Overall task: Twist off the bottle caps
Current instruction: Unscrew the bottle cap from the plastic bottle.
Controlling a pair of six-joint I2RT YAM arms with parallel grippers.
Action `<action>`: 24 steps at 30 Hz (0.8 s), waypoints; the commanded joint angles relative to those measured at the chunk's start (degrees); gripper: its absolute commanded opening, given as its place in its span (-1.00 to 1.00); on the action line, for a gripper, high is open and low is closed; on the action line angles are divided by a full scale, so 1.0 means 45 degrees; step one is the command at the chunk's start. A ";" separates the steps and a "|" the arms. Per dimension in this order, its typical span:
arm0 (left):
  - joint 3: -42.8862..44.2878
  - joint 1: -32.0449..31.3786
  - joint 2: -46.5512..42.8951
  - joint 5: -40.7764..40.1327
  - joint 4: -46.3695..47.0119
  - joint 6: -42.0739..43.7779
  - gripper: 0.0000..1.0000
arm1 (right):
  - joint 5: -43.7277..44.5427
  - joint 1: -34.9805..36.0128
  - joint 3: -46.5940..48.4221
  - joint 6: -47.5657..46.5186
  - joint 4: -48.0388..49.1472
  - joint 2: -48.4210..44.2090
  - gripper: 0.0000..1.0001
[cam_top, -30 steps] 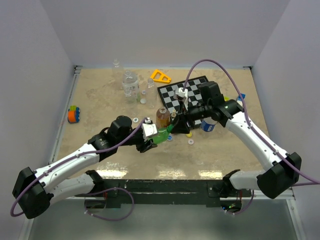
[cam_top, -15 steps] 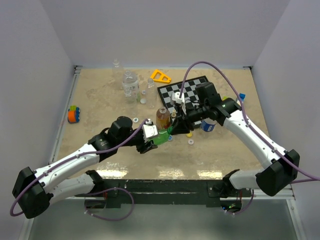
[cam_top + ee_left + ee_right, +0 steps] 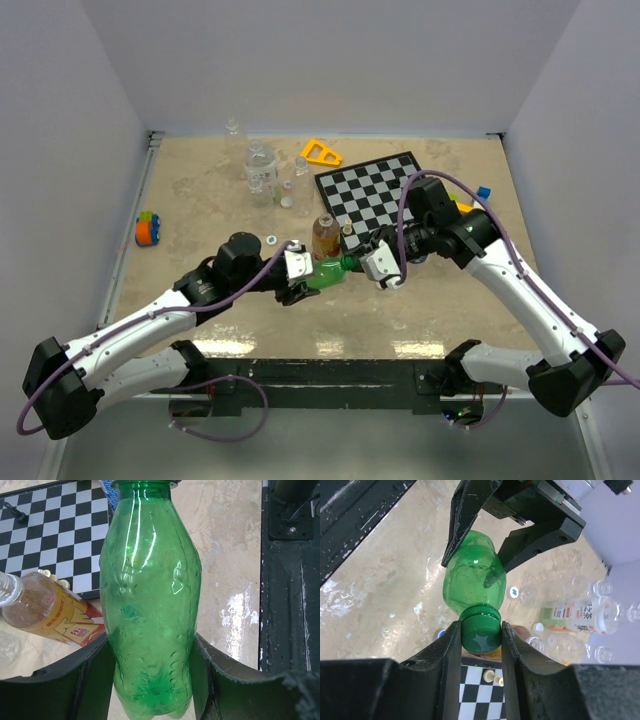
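My left gripper is shut on the lower body of the green bottle and holds it nearly level above the table, with its neck pointing right. In the left wrist view the bottle fills the gap between both pads of my left gripper. My right gripper is shut on the bottle's green cap. In the right wrist view both pads press the cap's sides, and the green bottle runs away from my right gripper. An amber-brown bottle stands just behind.
The chessboard lies behind the grippers, with a pale chess piece on it. Clear bottles and an orange triangle are at the back. A white cap lies on the table, and a toy sits at the left.
My right gripper has turned, and its jaws now hold the green cap. My left gripper has stayed in place with the bottle.
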 commanded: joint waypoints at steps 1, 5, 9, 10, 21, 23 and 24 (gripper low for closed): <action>-0.0095 0.0149 -0.0254 0.0020 -0.0487 -0.0335 -1.00 | -0.0406 -0.0257 -0.0078 -0.2347 -0.0110 -0.0103 -1.00; -0.0154 0.0149 -0.0255 0.0039 -0.0467 -0.0315 -1.00 | -0.0955 -0.0257 -0.0429 -0.1372 0.0046 -0.0279 -1.00; -0.0192 0.0149 -0.0216 0.0040 -0.0409 -0.0315 -1.00 | -0.1346 -0.0276 -0.0859 -0.0125 0.0454 -0.0649 -0.91; -0.0212 0.0149 -0.0235 0.0020 -0.0409 -0.0334 -1.00 | -0.1385 -0.0257 -0.0976 0.0169 0.0630 -0.0747 -0.87; -0.0193 0.0149 -0.0254 0.0001 -0.0428 -0.0335 -1.00 | -0.1834 -0.0919 -0.1348 0.2728 0.1588 -0.1841 0.31; -0.0212 0.0149 -0.0255 0.0001 -0.0409 -0.0354 -1.00 | -0.1971 -0.1193 -0.1406 0.2925 0.1589 -0.2134 0.42; -0.0231 0.0149 -0.0274 -0.0019 -0.0409 -0.0354 -1.00 | -0.2049 -0.1329 -0.1445 0.3022 0.1550 -0.2328 0.47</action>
